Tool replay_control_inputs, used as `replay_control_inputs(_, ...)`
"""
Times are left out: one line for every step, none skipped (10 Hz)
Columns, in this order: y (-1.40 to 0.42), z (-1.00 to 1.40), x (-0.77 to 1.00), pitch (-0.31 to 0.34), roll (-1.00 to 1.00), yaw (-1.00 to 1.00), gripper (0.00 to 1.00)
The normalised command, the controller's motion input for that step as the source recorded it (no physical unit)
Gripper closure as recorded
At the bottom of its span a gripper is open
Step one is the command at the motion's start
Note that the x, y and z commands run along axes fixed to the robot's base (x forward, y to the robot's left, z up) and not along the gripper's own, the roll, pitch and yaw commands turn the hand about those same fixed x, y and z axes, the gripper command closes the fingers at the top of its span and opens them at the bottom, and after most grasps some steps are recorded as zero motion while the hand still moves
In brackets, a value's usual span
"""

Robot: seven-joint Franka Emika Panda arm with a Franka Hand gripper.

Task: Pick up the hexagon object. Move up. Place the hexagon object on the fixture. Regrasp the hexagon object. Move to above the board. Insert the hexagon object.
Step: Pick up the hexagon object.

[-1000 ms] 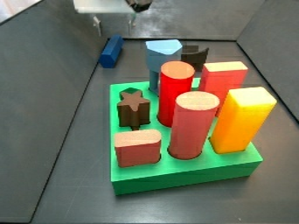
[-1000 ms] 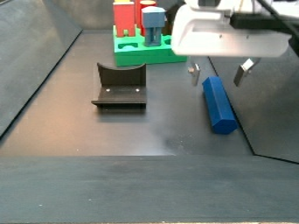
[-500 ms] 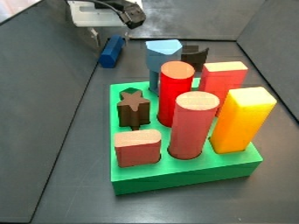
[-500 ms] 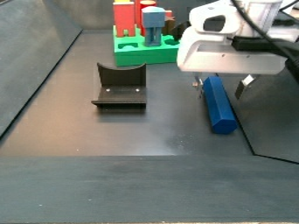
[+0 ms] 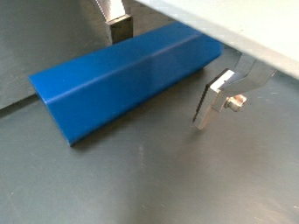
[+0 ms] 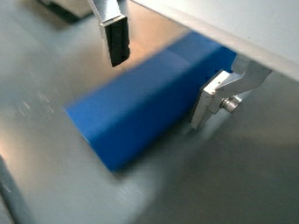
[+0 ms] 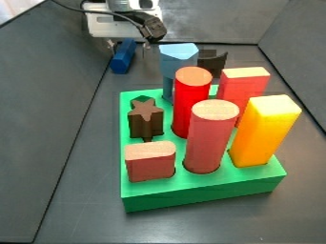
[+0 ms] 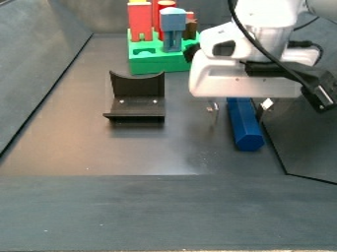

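Observation:
The hexagon object is a long blue bar lying flat on the dark floor, also seen in a side view and in both wrist views. My gripper is low over its far end, open, with one finger on one side of the bar and the other finger on the opposite side. One finger is against the bar's side; the other stands apart. In a side view the gripper hides the bar's far end. The fixture stands empty beside the bar.
The green board holds several upright pieces: red cylinders, a yellow block, a brown star and a pink block. It also shows beyond the fixture. Sloped grey walls surround the floor.
The gripper has come down from above the bar and now straddles it with its fingers near the floor. The bar has moved slightly toward the fixture.

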Motion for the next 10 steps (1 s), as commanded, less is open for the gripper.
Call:
replay_control_inputs(-0.34, 0.00, 0.00, 0.000, 0.19, -0.11, 0.00)
replay_control_inputs(0.00, 0.00, 0.00, 0.000, 0.00, 0.00, 1.00)
replay_control_inputs(0.00, 0.00, 0.00, 0.000, 0.00, 0.00, 1.00)
replay_control_inputs(0.00, 0.00, 0.00, 0.000, 0.00, 0.00, 1.00)
replay_control_inputs(0.00, 0.00, 0.00, 0.000, 0.00, 0.00, 1.00)
replay_control_inputs(0.00, 0.00, 0.00, 0.000, 0.00, 0.00, 1.00)
replay_control_inputs(0.00, 0.00, 0.00, 0.000, 0.00, 0.00, 1.00)
replay_control_inputs(0.00, 0.00, 0.00, 0.000, 0.00, 0.00, 1.00)
replay_control_inputs(0.00, 0.00, 0.00, 0.000, 0.00, 0.00, 1.00)
replay_control_inputs(0.00, 0.00, 0.00, 0.000, 0.00, 0.00, 1.00)
